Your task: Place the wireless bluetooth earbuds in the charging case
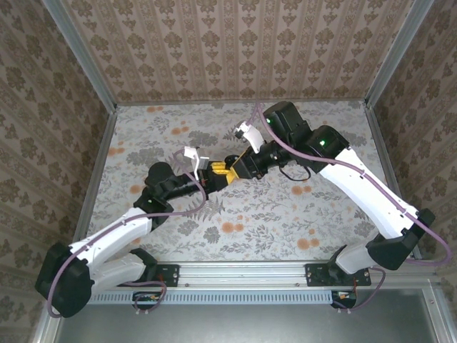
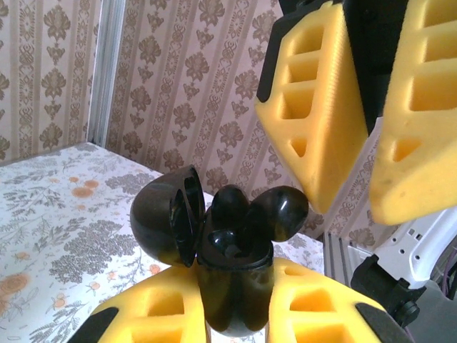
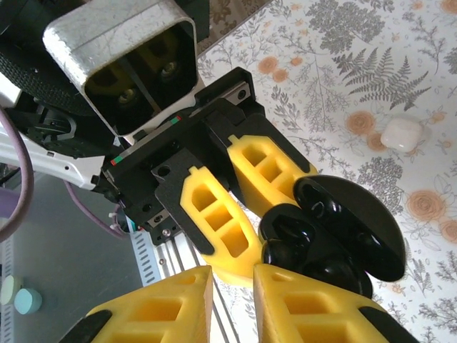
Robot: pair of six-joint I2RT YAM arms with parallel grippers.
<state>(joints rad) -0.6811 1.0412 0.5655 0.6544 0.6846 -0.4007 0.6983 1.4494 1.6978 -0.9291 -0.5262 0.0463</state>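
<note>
My left gripper [image 2: 235, 289] is shut on a glossy black charging case [image 2: 232, 300], held upright off the table with its hinged lid [image 2: 168, 214] swung open. Two rounded black earbuds [image 2: 230, 206] [image 2: 284, 211] stick up out of its sockets. My right gripper [image 2: 353, 200] hangs just above and to the right of the case, its yellow fingers a narrow gap apart with nothing between them. In the right wrist view that gripper [image 3: 234, 275] points at the case [image 3: 335, 239], apart from it. From above, both grippers [image 1: 216, 171] [image 1: 233, 163] meet mid-table.
A small white rounded box [image 3: 402, 133] lies on the floral tablecloth beyond the case. Patterned walls close the table in at the back and sides. The metal rail [image 1: 243, 271] runs along the near edge by the arm bases.
</note>
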